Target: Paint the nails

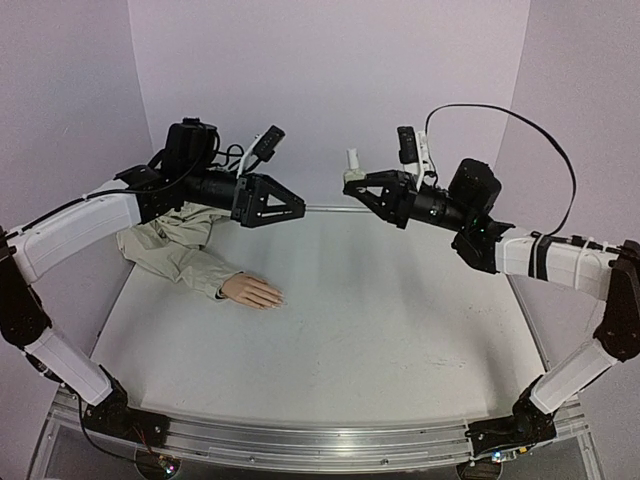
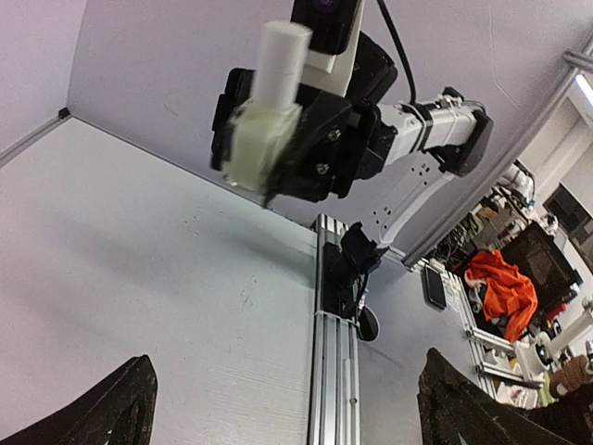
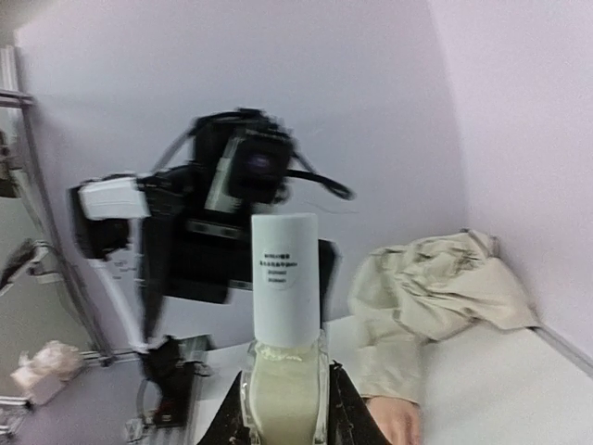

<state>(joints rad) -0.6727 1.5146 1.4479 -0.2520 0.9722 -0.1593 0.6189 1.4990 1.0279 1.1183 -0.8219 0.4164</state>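
Nails (image 1: 276,298) sit at the fingertips of a small peach mannequin hand (image 1: 252,290). The hand lies flat, palm down, on the left part of the white table (image 1: 400,330), with its fingers pointing toward the table's middle. The nails are too small to tell whether any colour is on them. A crumpled beige fabric sleeve (image 1: 178,245) runs back from the wrist toward the far left corner. Both grippers are well apart from the hand.

Above the sleeve, the left gripper (image 1: 298,210) hangs in the air, pointing rightward. Its wrist view shows the dark fingers (image 2: 116,408) at the bottom corners, spread wide and empty.

Facing it across a gap, the right gripper (image 1: 353,182) is raised at about the same height over the far middle of the table, pointing left. It is clamped on a small white bottle (image 1: 352,165), held upright. The fingers squeeze the bottle's translucent cream body, and a tall white cylindrical cap (image 3: 285,278) with a small round printed label stands above them. The print is too fine to read. The bottle is higher than the mannequin hand and to its right. In the right wrist view, the sleeve and a bit of the peach hand show beyond the bottle, with the left arm (image 3: 204,250) blurred behind.
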